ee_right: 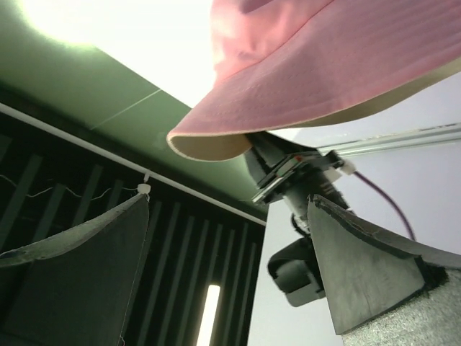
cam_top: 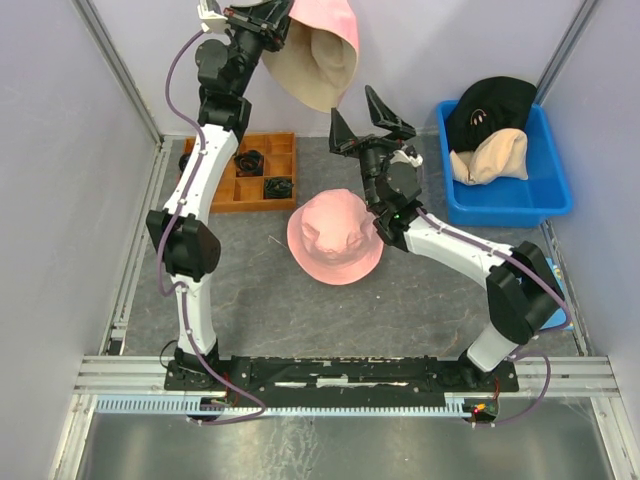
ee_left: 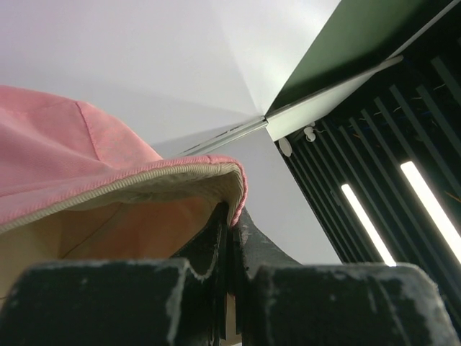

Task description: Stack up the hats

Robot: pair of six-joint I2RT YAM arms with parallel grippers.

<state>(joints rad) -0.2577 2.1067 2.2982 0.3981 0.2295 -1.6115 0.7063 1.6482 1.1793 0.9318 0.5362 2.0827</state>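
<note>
We log four hats | lifted pink hat point(cam_top: 322, 48), cream lining showing, hanging aloft at 12 o'clock, brim pinched | second pink hat point(cam_top: 335, 238), crown up, flat at centre | black hat point(cam_top: 490, 105), pale smiley, in blue bin point(cam_top: 545, 195) at 2 o'clock | beige hat point(cam_top: 490, 158), crumpled, touching the black one's 6 o'clock side.

Pale lavender walls point(cam_top: 60, 150) enclose a grey mottled table point(cam_top: 250, 310), with aluminium posts point(cam_top: 115, 65) at the back corners and a metal rail point(cam_top: 130, 372) along the near edge. Overhead, dark ceiling slats point(ee_left: 410, 130) carry lit strip lights point(ee_left: 432, 205).
</note>
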